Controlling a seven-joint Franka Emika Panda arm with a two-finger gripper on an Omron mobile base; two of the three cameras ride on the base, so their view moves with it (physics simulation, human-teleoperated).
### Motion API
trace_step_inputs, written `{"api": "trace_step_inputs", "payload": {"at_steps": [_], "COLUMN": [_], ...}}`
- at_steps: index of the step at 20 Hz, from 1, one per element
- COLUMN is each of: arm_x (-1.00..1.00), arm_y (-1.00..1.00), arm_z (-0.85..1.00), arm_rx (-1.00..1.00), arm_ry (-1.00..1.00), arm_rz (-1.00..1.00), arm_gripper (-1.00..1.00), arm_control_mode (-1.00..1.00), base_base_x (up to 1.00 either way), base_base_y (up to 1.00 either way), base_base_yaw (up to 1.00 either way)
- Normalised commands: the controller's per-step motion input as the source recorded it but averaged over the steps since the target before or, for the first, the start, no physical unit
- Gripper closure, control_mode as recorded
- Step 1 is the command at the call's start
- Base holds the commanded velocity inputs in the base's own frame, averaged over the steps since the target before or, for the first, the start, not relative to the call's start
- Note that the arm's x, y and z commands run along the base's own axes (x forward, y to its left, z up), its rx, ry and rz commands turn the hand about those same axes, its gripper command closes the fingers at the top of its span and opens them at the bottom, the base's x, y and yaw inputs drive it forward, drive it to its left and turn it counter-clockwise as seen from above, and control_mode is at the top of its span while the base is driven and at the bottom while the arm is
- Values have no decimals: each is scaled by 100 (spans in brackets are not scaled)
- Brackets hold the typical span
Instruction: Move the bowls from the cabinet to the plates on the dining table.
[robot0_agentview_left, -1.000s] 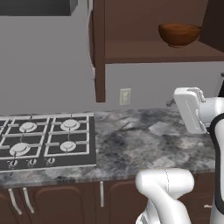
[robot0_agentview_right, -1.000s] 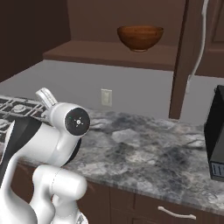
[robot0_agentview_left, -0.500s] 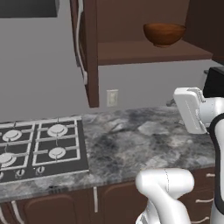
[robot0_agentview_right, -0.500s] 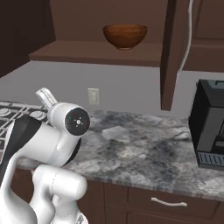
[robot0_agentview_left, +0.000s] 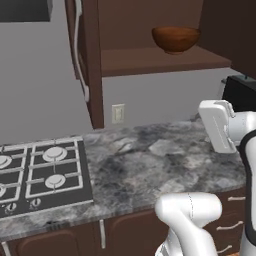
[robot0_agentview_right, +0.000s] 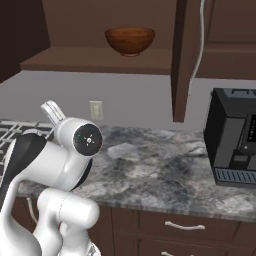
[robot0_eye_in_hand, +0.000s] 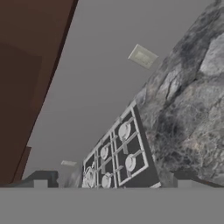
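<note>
The cabinet (robot0_agentview_left: 130, 35) is seen open above the stone worktop (robot0_agentview_left: 165, 160), its door (robot0_agentview_right: 182, 60) swung out with a long silver handle down the edge. A gas hob (robot0_agentview_left: 40, 175) is set into the worktop at one end, and a black coffee machine (robot0_agentview_right: 235, 137) stands at the other. On the cabinet's inner shelf (robot0_agentview_right: 100, 60), well above the worktop, the reddish-brown wooden bowl (robot0_agentview_left: 175, 39) sits upright and alone.

The bowl is judged rigid, fairly light and glossy, so likely slippery; being wide, it would best be pinched at the rim, one finger inside the wall and one outside.

The gripper (robot0_eye_in_hand: 116, 181) is held fully open with nothing between its jaws and nothing touched; it is pointed towards the hob and wall, well apart from the bowl.
</note>
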Motion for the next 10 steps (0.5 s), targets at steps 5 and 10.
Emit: {"api": "trace_step_inputs", "payload": {"at_steps": [5, 10], "arm_x": [0, 0], "arm_y": [0, 0], "arm_z": [0, 0], "arm_rx": [0, 0], "arm_ry": [0, 0], "arm_rz": [0, 0], "arm_gripper": [-100, -100], "arm_control_mode": [100, 100], "base_base_x": [55, 62], "base_base_y": [-27, -5], "base_base_yaw": [3, 0]}}
